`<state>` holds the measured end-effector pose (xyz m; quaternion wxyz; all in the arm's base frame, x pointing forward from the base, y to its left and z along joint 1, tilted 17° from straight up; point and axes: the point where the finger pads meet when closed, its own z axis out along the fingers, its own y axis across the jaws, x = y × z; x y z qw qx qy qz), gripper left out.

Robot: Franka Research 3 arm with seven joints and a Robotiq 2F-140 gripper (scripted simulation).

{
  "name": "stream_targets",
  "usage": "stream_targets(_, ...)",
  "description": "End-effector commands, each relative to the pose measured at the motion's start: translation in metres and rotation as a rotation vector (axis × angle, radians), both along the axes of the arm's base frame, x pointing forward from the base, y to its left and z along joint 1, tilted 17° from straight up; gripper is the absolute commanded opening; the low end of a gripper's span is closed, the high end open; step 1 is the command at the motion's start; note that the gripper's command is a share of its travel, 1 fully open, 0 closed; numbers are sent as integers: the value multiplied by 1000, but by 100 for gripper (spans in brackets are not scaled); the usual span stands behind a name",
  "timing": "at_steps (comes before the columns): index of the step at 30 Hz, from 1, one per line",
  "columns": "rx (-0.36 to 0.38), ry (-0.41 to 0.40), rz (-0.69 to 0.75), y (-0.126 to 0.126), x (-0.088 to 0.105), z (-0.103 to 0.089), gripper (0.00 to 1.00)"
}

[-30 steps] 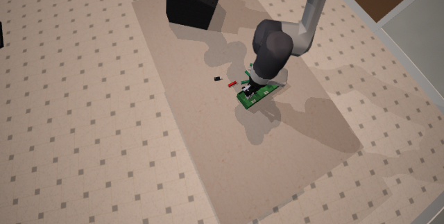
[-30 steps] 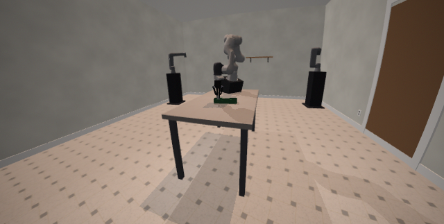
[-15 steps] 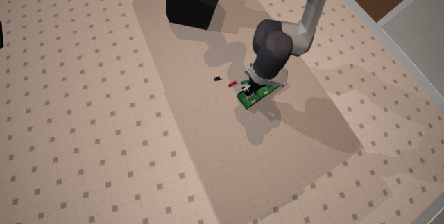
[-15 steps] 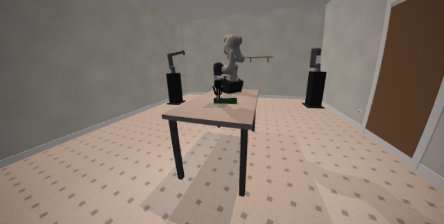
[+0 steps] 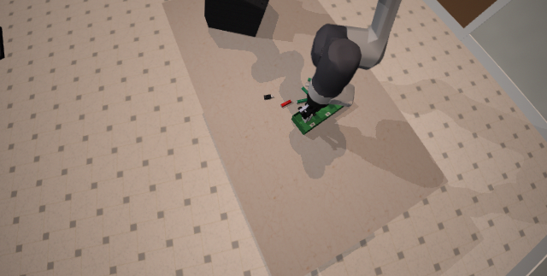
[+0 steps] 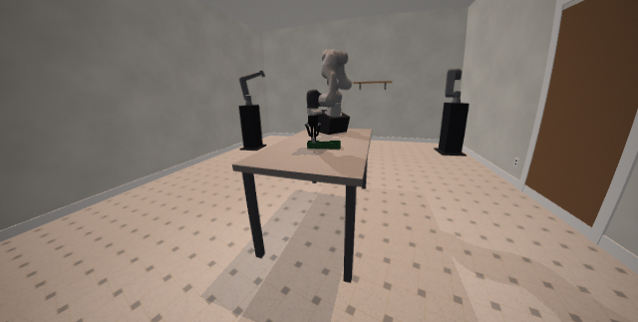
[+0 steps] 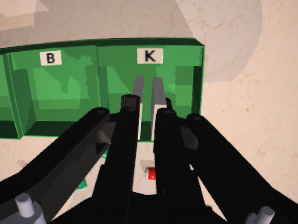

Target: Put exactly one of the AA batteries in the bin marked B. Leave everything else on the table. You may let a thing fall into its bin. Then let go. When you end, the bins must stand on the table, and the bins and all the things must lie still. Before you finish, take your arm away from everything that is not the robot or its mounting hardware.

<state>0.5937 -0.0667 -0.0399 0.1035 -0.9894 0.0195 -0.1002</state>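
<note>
Hovering at bin K (image 7: 150, 72), the pincer (image 7: 148, 111) is nearly closed; nothing held.

— What do we see around us?
— Grey walls (image 6: 125, 88), a tiled floor (image 6: 150, 262) with dark diamonds, and a brown door (image 6: 588, 113) on our right.
— And the furniture?
— A black-legged tabletop (image 6: 299, 164), two black pedestals (image 6: 453, 128), a small wall shelf (image 6: 373, 83).

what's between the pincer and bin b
Only the low green divider between the two bins. The pincer, slightly open with nothing visibly in it, hangs at bin K; bin B sits right beside it, open on top.
</note>
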Motion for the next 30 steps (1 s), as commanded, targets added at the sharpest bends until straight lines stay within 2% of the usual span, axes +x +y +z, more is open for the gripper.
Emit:
stream_targets(1, -3, -6, 6, 0, 2, 1, 5)
stream_targets(16, -3, -6, 6, 0, 2, 1, 5)
stream_targets(30, -3, -6, 6, -4, -1, 16, 5)
